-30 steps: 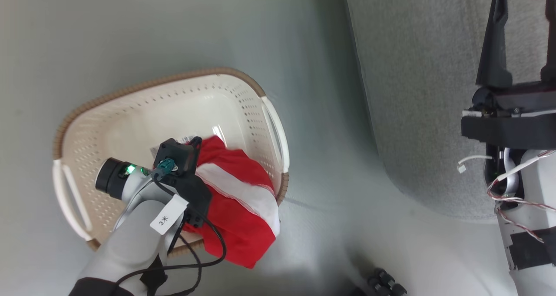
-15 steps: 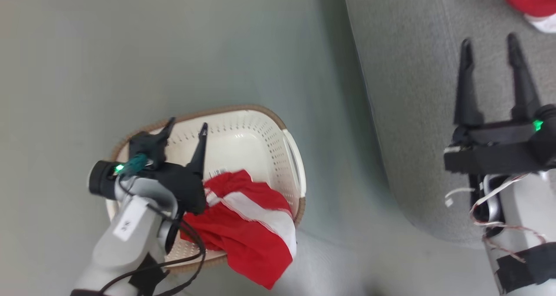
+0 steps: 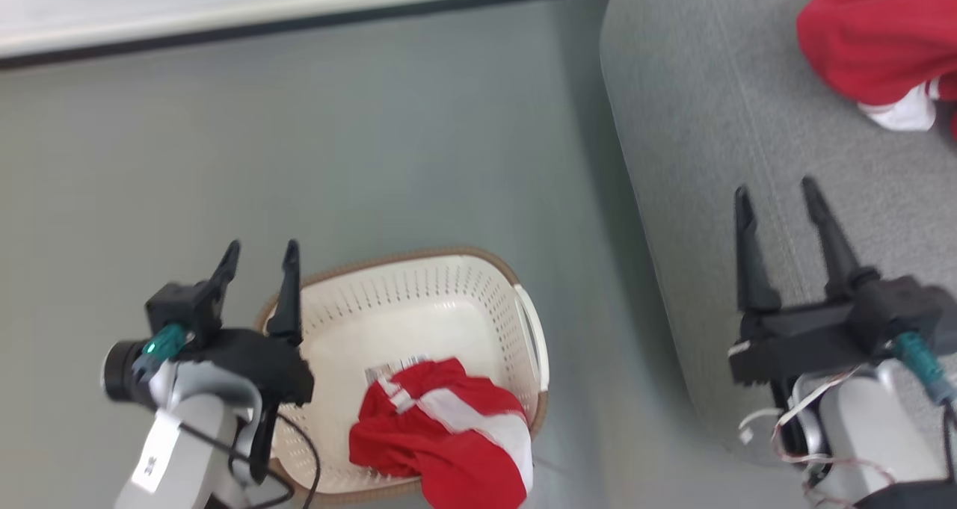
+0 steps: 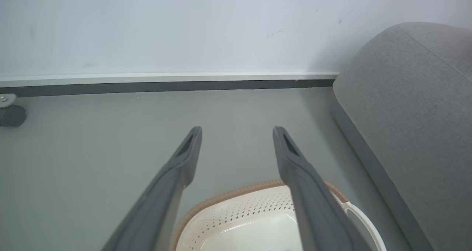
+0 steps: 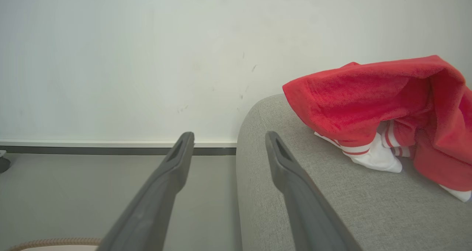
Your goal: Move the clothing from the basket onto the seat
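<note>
Red and white cloth [image 3: 441,434] lies bunched in the near right corner of the basket [image 3: 419,258], with one fold hanging out over the near rim toward the floor [image 3: 374,158]. A second ago the left gripper [image 3: 262,246] was down in the basket, shut at this cloth. Half a second ago it had opened and begun to rise. Now it stands above the basket's left rim, jaws wide apart, with nothing between them. The cloth was let go or slipped and never left the basket, so I judge this pick lost and a fresh grasp needed. The head camera has tilted up meanwhile, so the basket sitting lower in its view is no move of the basket. Right of the basket, the right gripper [image 3: 774,187] hovers over the near edge of the seat [image 3: 695,120], as wide open as before and empty. Another red garment [image 3: 875,38] already lies on the seat at the far right, so the task looks partly done.
</note>
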You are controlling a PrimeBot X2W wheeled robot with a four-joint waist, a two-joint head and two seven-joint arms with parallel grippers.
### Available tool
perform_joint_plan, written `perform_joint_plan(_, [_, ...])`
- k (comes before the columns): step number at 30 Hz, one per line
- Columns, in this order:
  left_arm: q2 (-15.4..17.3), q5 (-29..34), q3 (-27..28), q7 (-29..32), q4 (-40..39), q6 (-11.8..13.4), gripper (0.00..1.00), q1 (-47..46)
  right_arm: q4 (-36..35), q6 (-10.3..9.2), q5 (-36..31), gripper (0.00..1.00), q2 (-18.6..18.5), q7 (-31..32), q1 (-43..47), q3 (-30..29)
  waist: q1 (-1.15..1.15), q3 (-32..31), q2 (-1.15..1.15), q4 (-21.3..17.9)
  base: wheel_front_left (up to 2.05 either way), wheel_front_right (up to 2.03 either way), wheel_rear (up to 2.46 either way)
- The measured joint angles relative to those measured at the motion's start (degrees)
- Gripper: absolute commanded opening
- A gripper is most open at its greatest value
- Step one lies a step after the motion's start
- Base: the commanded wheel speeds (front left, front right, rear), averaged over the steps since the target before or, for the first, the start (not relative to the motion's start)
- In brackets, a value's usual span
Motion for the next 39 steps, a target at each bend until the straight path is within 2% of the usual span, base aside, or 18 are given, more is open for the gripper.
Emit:
perform_joint_plan(6, [0.8, 0.6, 1.9, 0.0, -5.8, 0.9, 1.0, 6.0, 0.8, 0.51, 0.2, 1.0, 1.6, 0.0, 3.5, 1.3, 0.0, -4.6, 0.0, 1.1, 0.0, 0.0, 0.0])
perform_joint_plan(16, [1.3, 2.5, 4.5, 0.0, -14.0, 1.9, 1.0, 15.6, 1.3, 1.0, 0.0, 1.0, 1.5, 0.0, 8.0, 2.4, 0.0, -12.3, 0.0, 2.2, 0.0, 0.0, 0.0])
perform_joint_plan(27, [1.7, 2.6, 7.0, 0.0, -19.4, 2.4, 1.0, 25.3, 2.0, 1.01, 0.0, 1.0, 1.3, 0.0, 13.4, 2.7, 0.0, -19.9, -0.01, 2.9, 0.0, 0.0, 0.0])
perform_joint_plan(39, [1.9, 3.2, 7.2, 0.0, -25.8, 2.7, 1.0, 35.6, 0.7, 1.07, 0.1, 1.0, 1.1, 0.0, 21.1, 3.4, 0.0, -28.9, -0.01, 2.9, 0.0, 0.0, 0.0])
